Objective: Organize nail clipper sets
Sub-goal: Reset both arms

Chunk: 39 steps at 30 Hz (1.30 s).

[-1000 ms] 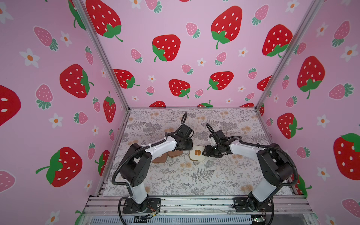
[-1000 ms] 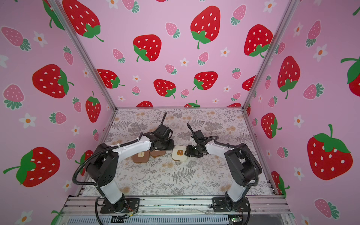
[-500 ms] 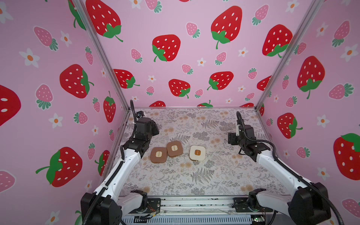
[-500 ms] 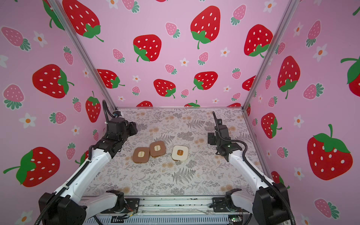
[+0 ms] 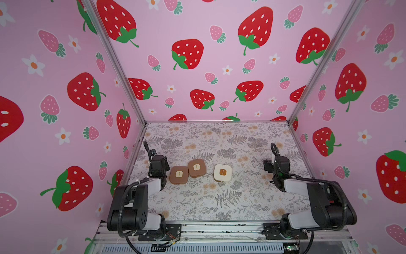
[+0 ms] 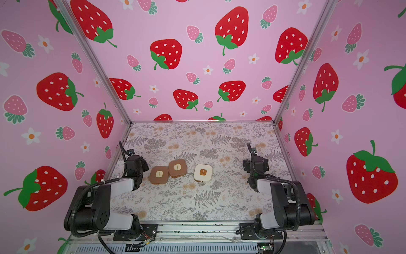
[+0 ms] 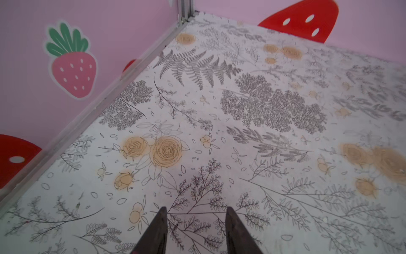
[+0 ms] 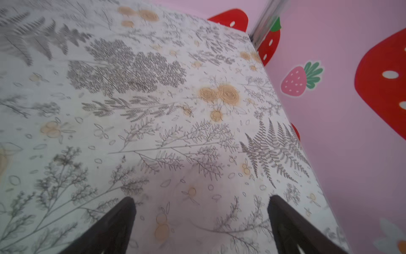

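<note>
In both top views three closed cases lie in a row across the middle of the bench (image 5: 219, 198). The left brown case (image 5: 179, 174) touches the second brown case (image 5: 196, 168), and the cream case (image 5: 222, 172) sits a little apart near the bench's centre; each lid carries a small contrasting patch. The left gripper (image 5: 158, 165) hangs near the left edge, just beside the left brown case, and the right gripper (image 5: 277, 165) hangs near the right edge, well apart from the cream case. In the left wrist view the left gripper's two dark fingers (image 7: 161, 228) stand apart over bare floral bench, grasping nothing. In the right wrist view, slightly blurred, the right gripper's fingers (image 8: 123, 215) are spread wide, released, over bare bench by the pink strawberry wall (image 8: 340, 132).
</note>
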Available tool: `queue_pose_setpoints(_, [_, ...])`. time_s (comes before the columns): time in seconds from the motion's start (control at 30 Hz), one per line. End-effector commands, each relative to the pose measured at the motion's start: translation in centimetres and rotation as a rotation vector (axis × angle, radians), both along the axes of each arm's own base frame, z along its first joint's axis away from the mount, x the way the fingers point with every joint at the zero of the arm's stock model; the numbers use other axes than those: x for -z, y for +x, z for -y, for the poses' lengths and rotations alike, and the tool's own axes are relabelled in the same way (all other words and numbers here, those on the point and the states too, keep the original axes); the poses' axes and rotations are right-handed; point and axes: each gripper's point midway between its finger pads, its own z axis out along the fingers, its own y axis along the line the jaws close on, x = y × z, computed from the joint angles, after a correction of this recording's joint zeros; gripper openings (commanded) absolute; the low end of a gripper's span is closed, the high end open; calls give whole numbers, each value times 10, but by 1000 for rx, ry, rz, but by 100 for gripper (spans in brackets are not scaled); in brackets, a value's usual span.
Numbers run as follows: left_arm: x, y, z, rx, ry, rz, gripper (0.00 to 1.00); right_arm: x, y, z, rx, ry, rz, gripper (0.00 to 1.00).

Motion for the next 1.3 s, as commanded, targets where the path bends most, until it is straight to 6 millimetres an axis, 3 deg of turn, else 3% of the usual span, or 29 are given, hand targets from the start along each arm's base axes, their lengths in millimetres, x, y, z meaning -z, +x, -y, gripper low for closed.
queue_pose_setpoints(0.0, [-34,32,23,176,-10,149,43,-19,20,-5,-106,73,165,98])
queue_pose_setpoints(0.1, [-26,45,56,367,-15,119,40,-10,33,0,-128,167,45,99])
queue_pose_setpoints(0.27, [-22,40,59,375,14,136,47,-11,31,6,-113,179,45,99])
queue_pose_setpoints(0.3, [-22,41,59,369,15,153,94,-11,31,6,-110,174,45,99])
queue_pose_setpoints(0.33, [-21,39,60,373,17,134,99,-11,31,5,-112,174,46,99])
queue_pose_setpoints(1.27, [-21,40,60,372,18,138,99,-11,32,6,-103,161,42,99])
